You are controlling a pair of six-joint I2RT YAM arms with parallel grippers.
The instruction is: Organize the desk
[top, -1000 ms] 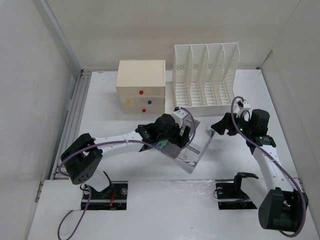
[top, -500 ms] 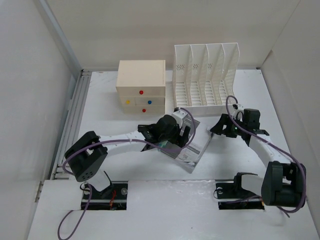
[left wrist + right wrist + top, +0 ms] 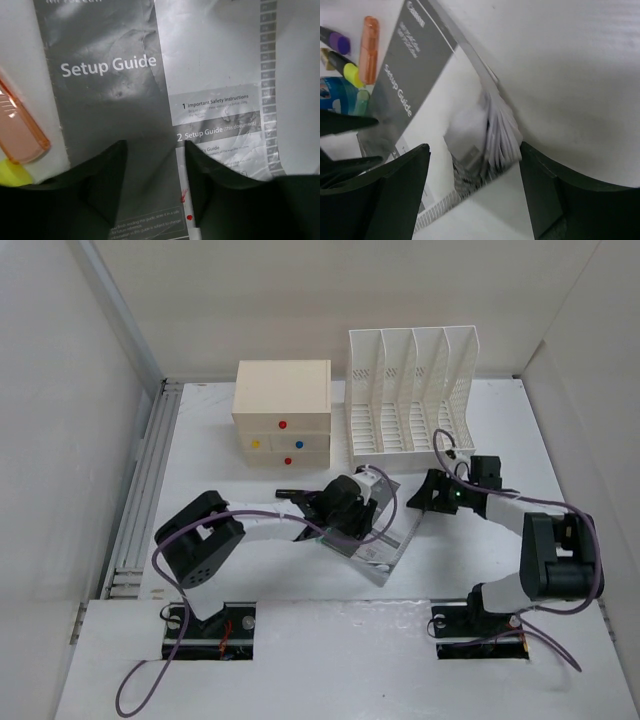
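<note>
both jaws closing: left gripper (image 3: 154, 147) over setup guide (image 3: 107, 65) cover, right gripper (image 3: 473, 147) at the bunched-up clear wrap on its edge, on desk (image 3: 205, 455).

Drawer box (image 3: 282, 415) left of file rack (image 3: 410, 390); booklet (image 3: 398, 532) before both, on desk (image 3: 220, 485).

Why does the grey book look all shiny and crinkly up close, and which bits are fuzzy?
Left wrist view: light bounces off what looks like a wrinkled clear wrap on the Setup Guide booklet, but its words stay sharp; the left hand's fingers are too near, so they look soft-edged. Right wrist view: the bunched-up clear wrap is smeared. Top view: even light on the desk, only faint shadows.
</note>
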